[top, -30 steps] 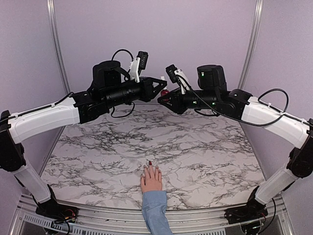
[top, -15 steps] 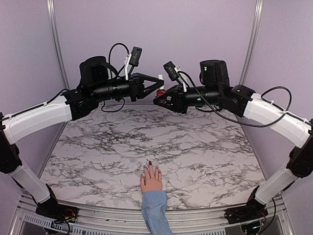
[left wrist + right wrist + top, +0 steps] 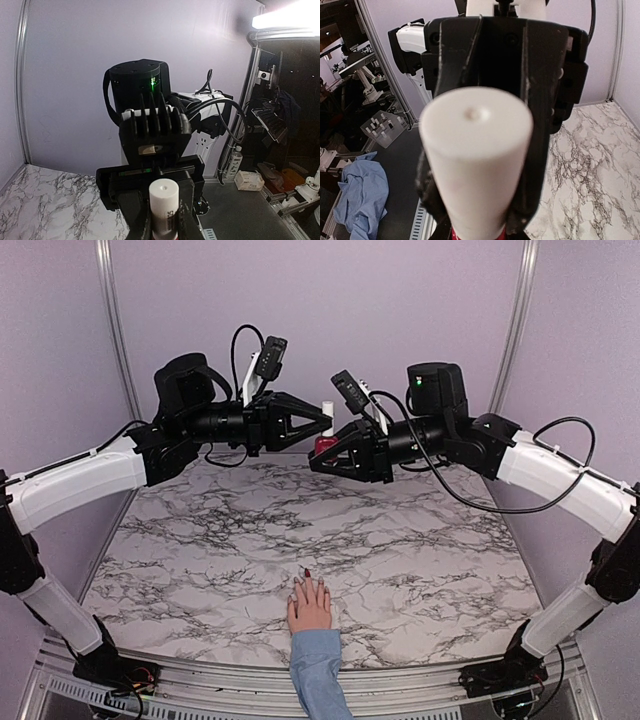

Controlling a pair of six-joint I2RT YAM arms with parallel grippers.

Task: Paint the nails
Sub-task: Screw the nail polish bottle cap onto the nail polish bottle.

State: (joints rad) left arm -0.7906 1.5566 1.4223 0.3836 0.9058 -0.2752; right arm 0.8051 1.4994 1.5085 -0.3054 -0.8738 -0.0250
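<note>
A small dark red polish bottle [image 3: 325, 444] with a white cap [image 3: 327, 412] is held in the air above the far middle of the marble table [image 3: 420, 540]. My left gripper [image 3: 325, 421] is shut on the cap, which stands between its fingers in the left wrist view [image 3: 163, 202]. My right gripper [image 3: 319, 451] is shut on the bottle's red body; in the right wrist view the cap [image 3: 479, 160] fills the middle and hides my fingertips. A pale pink hand [image 3: 310, 606] with a light blue sleeve [image 3: 320, 675] lies flat at the near edge. One nail [image 3: 307, 573] is dark red.
Purple walls stand behind and at both sides, with metal posts [image 3: 112, 320] in the back corners. Both arms reach in from the sides and meet high over the table's far half. The table's near edge has a metal rail [image 3: 200, 680].
Both grippers have shifted a little to the left with the bottle between them, and the left arm's elbow has drawn back. The white cap now shows upright. The hand has not moved.
</note>
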